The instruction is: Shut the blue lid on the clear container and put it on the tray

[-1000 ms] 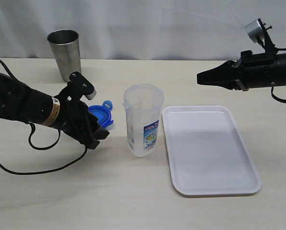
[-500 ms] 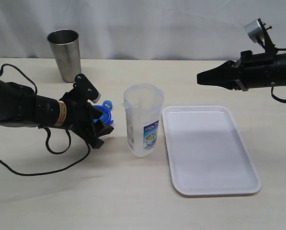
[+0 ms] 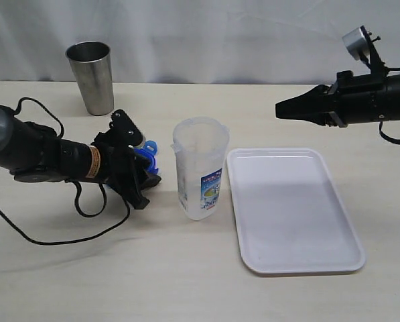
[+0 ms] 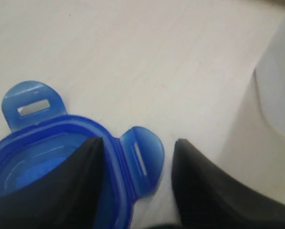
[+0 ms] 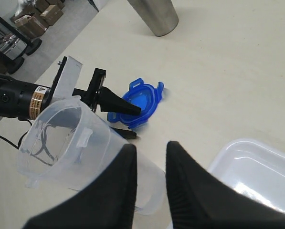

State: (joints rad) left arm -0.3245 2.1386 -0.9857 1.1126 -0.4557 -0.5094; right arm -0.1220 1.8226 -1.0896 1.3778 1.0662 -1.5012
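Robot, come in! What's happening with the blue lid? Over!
Left fingers open, straddling rim of lid on table. Right fingers apart, empty, held clear. Jar uncovered, nothing blocking. Over.

Pale beige worktop (image 3: 186, 282), faint wood grain. Top of frame: white-grey creased backdrop (image 3: 220, 40). Upper left: steel tumbler (image 3: 91, 75), dull silver-grey. Left of centre: blue lid (image 5: 141, 101), translucent bright blue, deeper blue toward middle. Centre: clear container (image 3: 200, 154), colourless see-through plastic; label (image 3: 211, 190) low on side printed blue, white, green. Right: tray (image 3: 293, 215), plain glossy white. Left: left claw (image 3: 150, 161) black, left arm (image 3: 25, 151) black with tan band (image 3: 93, 163). Upper right: right claw (image 3: 279, 109) black; silver-grey camera (image 3: 356, 39) above it.
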